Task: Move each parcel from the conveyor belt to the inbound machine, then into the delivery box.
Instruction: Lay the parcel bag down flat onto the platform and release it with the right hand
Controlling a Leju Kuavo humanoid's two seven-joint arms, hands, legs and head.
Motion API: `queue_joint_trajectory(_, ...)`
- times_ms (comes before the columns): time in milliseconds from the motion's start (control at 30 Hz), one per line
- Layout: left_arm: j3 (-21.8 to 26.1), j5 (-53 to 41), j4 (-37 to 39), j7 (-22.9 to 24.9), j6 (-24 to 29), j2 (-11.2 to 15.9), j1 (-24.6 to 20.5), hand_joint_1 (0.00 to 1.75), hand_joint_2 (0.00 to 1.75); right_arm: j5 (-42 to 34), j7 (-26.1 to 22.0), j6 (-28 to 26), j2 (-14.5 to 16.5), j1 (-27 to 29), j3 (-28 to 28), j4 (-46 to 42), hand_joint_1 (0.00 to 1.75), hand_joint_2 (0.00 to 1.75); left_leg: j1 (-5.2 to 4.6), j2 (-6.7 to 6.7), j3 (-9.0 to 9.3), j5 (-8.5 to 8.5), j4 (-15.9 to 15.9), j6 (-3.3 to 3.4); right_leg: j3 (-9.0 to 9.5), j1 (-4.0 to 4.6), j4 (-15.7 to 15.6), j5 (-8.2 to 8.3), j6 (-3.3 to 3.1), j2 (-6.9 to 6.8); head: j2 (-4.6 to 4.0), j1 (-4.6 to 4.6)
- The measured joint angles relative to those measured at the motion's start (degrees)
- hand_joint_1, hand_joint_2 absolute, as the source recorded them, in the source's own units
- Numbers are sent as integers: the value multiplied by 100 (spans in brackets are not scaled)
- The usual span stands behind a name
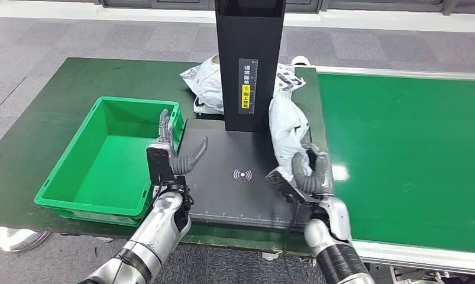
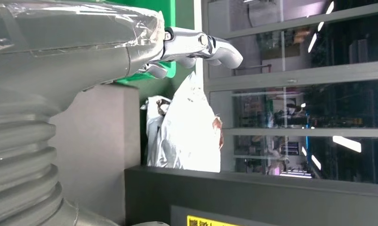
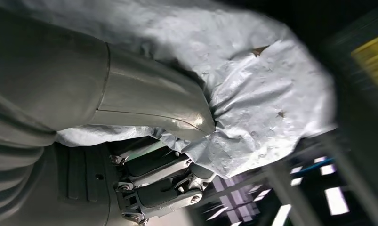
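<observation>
parcel [image 1: 287,127] in right hand [image 1: 306,174]

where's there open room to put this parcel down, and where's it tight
Bare room: the green box holds nothing, and the scanner plate is free between the left hand and the right hand gripping the white parcel. Tight: behind the black column, where another bag lies.

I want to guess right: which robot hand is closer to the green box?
Left. The left hand is beside the green box; the right hand holds a parcel farther away.
</observation>
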Motion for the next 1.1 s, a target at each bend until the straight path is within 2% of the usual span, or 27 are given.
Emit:
queue_joint_trajectory(267, 0, -8, -87, 0, 3, 78, 0, 0, 175, -71, -2, -1, 47, 44, 551, -184, 175, 175, -6, 0, -2, -1, 4, 1, 1, -10, -1, 2, 2, 0, 0, 1)
queue_joint_trajectory(567, 0, -10, -119, 0, 4, 103, 1, 0, 175, -79, -2, 1, 48, 53, 637, -251, 175, 175, -6, -1, -2, -1, 4, 1, 1, -7, -1, 2, 2, -2, 0, 0)
queue_joint_trajectory(633, 0, -28, -118, 0, 9, 107, -1, 0, 175, -121, -7, 119, 49, 48, 660, -251, 175, 175, -5, -1, -2, -1, 4, 1, 1, -6, -1, 2, 2, -1, 0, 1)
queue_joint_trajectory(733, 0, -65, -102, 0, -9, 116, -46, 0, 175, -231, 63, 680, 98, 26, 835, -188, 175, 175, -5, 1, -2, -2, 3, 0, 0, -4, 0, 2, 2, 4, 0, 1)
queue_joint_trajectory(767, 0, -67, -87, 0, -35, 118, -84, 0, 175, -246, 124, 873, 137, 13, 929, -128, 160, 175, -5, 1, -2, -1, 3, 0, -1, -3, 0, 2, 2, 5, 0, 1)
queue_joint_trajectory(867, 0, -45, -24, 0, -160, 119, -224, 0, 175, -284, 352, 1321, 243, -53, 1231, 141, 29, 175, -5, 1, -2, -1, 3, -2, -1, -1, 0, 2, 1, 3, 0, 0)
queue_joint_trajectory(900, 0, -23, -4, 0, -209, 118, -262, 0, 175, -292, 441, 1457, 262, -83, 1329, 243, 0, 175, -5, 1, -2, 0, 3, -2, -1, -1, 0, 2, 1, 2, 0, 0)
queue_joint_trajectory(1000, -3, 20, 19, 0, -327, 116, -334, 0, 175, -337, 654, 1671, 275, -159, 1597, 531, 0, 175, -4, 1, -2, 0, 4, -2, -1, -3, 0, 2, 1, 3, 0, 0)
queue_joint_trajectory(1100, -58, -121, -38, 0, -288, 126, -346, 0, 175, -879, 356, 1332, 230, -161, 1643, 588, 0, 175, -5, 0, -1, 0, 5, -2, -2, -8, 0, 2, 1, 2, 0, 0)
